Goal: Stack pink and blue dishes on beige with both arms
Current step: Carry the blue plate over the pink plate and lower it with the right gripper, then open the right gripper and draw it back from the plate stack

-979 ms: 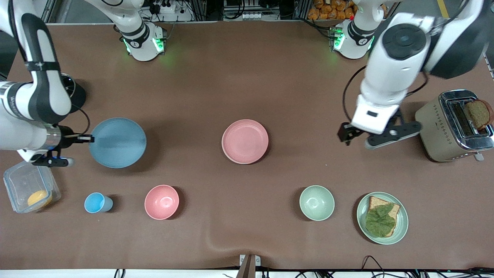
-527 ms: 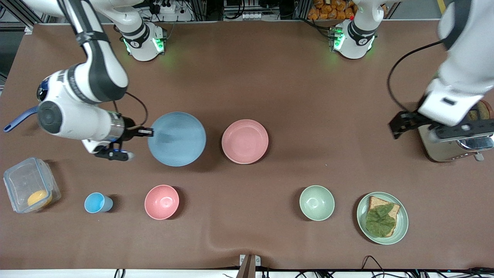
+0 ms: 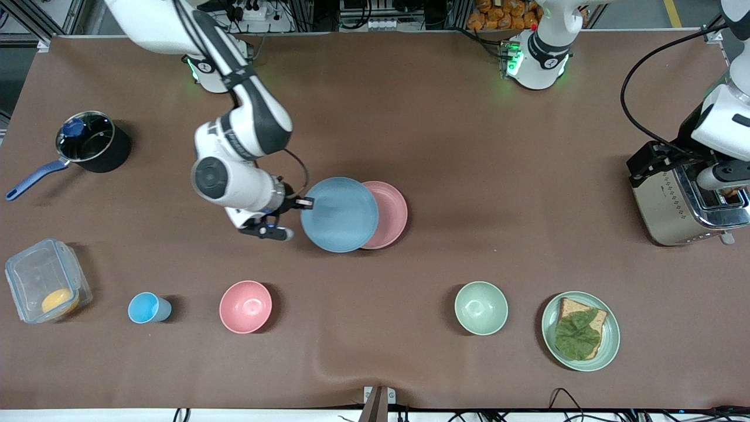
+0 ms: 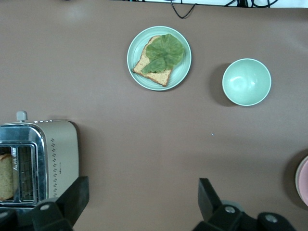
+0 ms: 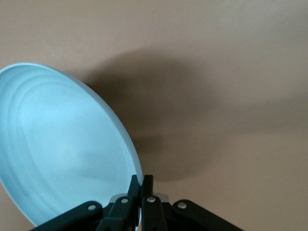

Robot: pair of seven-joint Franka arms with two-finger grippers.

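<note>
The light blue plate (image 3: 340, 214) hangs tilted in my right gripper (image 3: 306, 203), which is shut on its rim. In the right wrist view the fingers (image 5: 142, 180) pinch the blue plate (image 5: 62, 144) at its edge. It overlaps the pink plate (image 3: 392, 214), which lies flat mid-table, from the right arm's end. No beige plate shows in any view. My left gripper (image 3: 691, 167) hangs open over the toaster's edge, with only bare table between its fingers (image 4: 143, 197). The pink plate (image 4: 303, 180) just shows at the edge of the left wrist view.
A toaster (image 3: 679, 199) stands at the left arm's end. Along the front are a green plate with bread and lettuce (image 3: 551, 346), a green bowl (image 3: 481, 308), a pink bowl (image 3: 245, 306), a blue cup (image 3: 146, 308) and a clear container (image 3: 47, 275). A black pot (image 3: 92, 142) sits at the right arm's end.
My right arm has carried the blue plate from its end of the table to the middle, partly over the pink plate. My left arm has swung away over the toaster.
</note>
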